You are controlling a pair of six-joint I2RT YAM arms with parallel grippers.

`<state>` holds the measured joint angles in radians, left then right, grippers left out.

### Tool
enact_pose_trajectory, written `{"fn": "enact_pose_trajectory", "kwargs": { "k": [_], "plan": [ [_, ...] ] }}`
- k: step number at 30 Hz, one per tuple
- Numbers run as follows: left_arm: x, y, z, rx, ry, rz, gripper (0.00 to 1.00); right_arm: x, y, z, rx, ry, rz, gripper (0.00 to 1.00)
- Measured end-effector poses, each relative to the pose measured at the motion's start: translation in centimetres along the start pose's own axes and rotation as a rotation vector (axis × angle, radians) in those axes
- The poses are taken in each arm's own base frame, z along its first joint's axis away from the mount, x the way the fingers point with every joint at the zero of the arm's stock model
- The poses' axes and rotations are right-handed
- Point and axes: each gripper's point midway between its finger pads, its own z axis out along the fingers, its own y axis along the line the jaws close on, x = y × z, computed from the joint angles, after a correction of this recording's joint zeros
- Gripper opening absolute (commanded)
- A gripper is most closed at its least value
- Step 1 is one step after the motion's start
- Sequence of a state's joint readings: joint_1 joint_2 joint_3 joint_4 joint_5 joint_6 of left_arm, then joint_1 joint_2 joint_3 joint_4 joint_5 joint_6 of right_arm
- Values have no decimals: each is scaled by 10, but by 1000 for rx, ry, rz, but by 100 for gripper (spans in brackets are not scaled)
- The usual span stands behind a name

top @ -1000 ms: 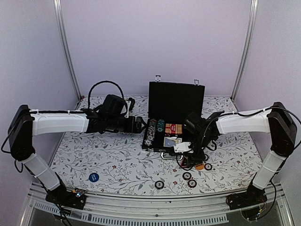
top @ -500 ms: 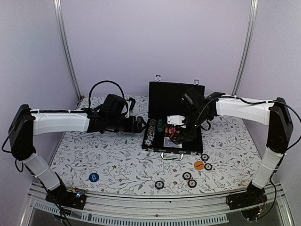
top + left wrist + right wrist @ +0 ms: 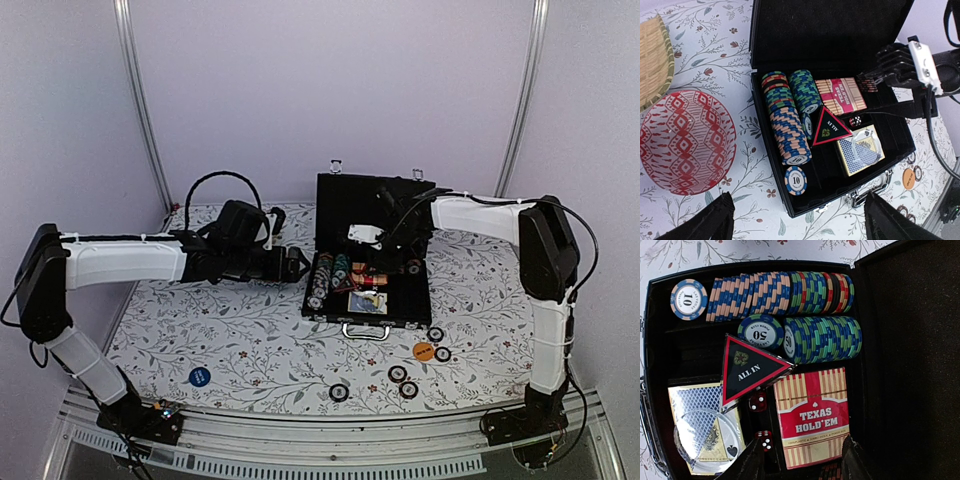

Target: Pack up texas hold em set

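The black briefcase [image 3: 375,210] lies open at mid table, lid up. Inside are rows of poker chips [image 3: 790,120], a red triangle [image 3: 829,127], a red card deck [image 3: 815,415], a blue deck [image 3: 860,150] and red dice [image 3: 758,401]. My right gripper [image 3: 385,263] hangs over the case's right rear part, part open above a small stack of chips [image 3: 867,84]. My left gripper [image 3: 802,220] is open and empty over the table by the case's left side. Loose chips [image 3: 403,380], an orange disc [image 3: 424,351] and a blue disc [image 3: 200,376] lie on the cloth.
A pink-red patterned bowl [image 3: 685,142] and a tan slatted mat [image 3: 655,60] sit left of the case, under my left arm. The silver handle [image 3: 366,330] faces the near edge. Side rails and purple walls bound the table.
The right arm rose from the table in front of the case and swung back over the case's rear right. Its jaws narrowed slightly. The left arm has not moved.
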<state>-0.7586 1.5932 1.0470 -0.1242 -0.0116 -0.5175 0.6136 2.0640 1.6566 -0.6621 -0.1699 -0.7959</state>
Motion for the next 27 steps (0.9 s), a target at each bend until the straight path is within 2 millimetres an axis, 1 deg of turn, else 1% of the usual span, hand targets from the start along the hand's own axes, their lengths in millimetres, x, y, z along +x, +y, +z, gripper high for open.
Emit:
{"fn": "enact_pose_trajectory", "kwargs": {
  "k": [4, 7, 12, 16, 20, 23, 27],
  "plan": [
    [4, 2, 1, -5, 9, -4, 90, 5, -1, 6, -5, 13, 7, 54],
    [6, 3, 1, -6, 13, -5, 90, 2, 1, 5, -16, -5, 6, 55],
    [6, 3, 1, -7, 13, -4, 90, -4, 19, -1, -93, -57, 9, 62],
    [6, 3, 1, -7, 13, -4, 90, -15, 29, -3, -112, -81, 12, 67],
    [6, 3, 1, -7, 13, -4, 90, -27, 42, 5, -105, -67, 10, 69],
    [6, 3, 1, -7, 13, -4, 90, -40, 50, 20, -91, -54, -1, 69],
    [6, 4, 1, -9, 14, -4, 90, -48, 54, 39, -71, -26, -4, 68]
  ]
}}
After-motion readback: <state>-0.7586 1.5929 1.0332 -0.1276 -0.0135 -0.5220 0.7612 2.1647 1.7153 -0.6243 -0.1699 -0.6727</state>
